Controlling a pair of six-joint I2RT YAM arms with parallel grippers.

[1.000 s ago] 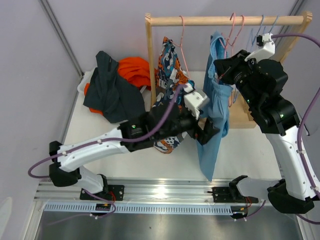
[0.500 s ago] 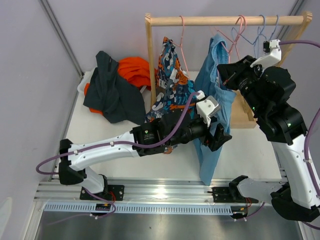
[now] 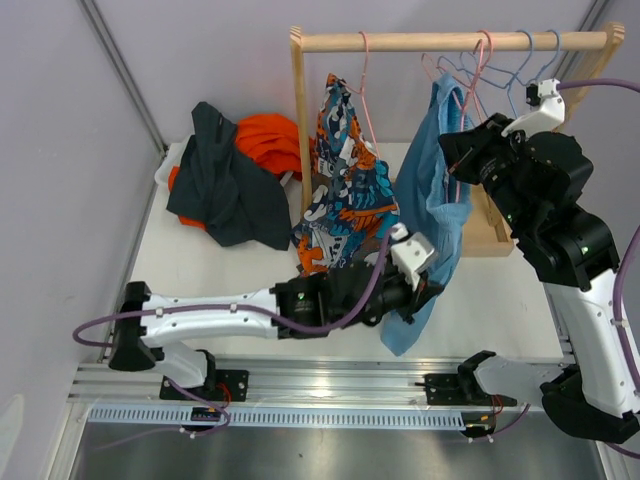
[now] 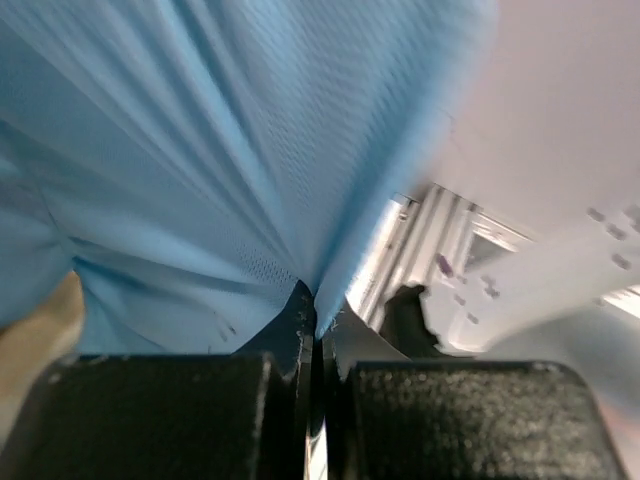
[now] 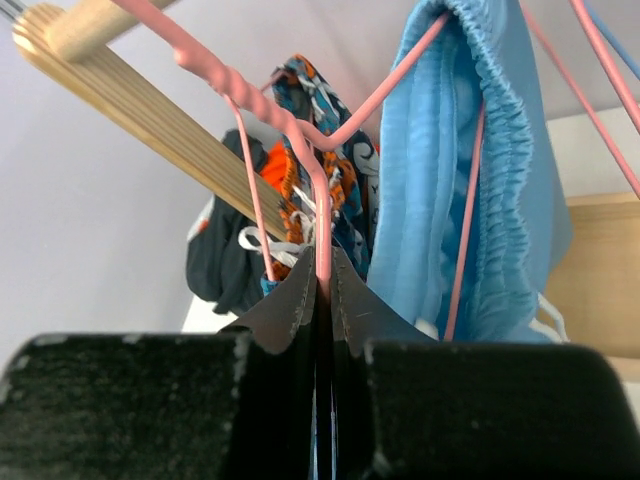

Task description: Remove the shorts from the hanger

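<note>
The light blue shorts (image 3: 432,205) hang from a pink hanger (image 5: 300,130) on the wooden rail (image 3: 450,41). My left gripper (image 3: 432,287) is shut on the lower part of this pair. In the left wrist view the blue fabric (image 4: 220,150) runs pinched into the closed fingertips of the left gripper (image 4: 318,310). My right gripper (image 3: 448,160) is shut on the pink hanger's wire, seen between the closed tips of the right gripper (image 5: 322,270), beside the shorts' elastic waistband (image 5: 490,170). The cartoon-print shorts (image 3: 342,190) hang on another pink hanger to the left.
Dark teal shorts (image 3: 225,185) and orange-red shorts (image 3: 270,140) lie piled at the table's back left. Empty pink and blue hangers (image 3: 525,65) hang at the rail's right end. The rack's left post (image 3: 297,120) and wooden base (image 3: 490,235) stand close by.
My left gripper went from open to shut on the light blue shorts and dropped toward the near edge, dragging the hem. The right arm shifted slightly with the hanger.
</note>
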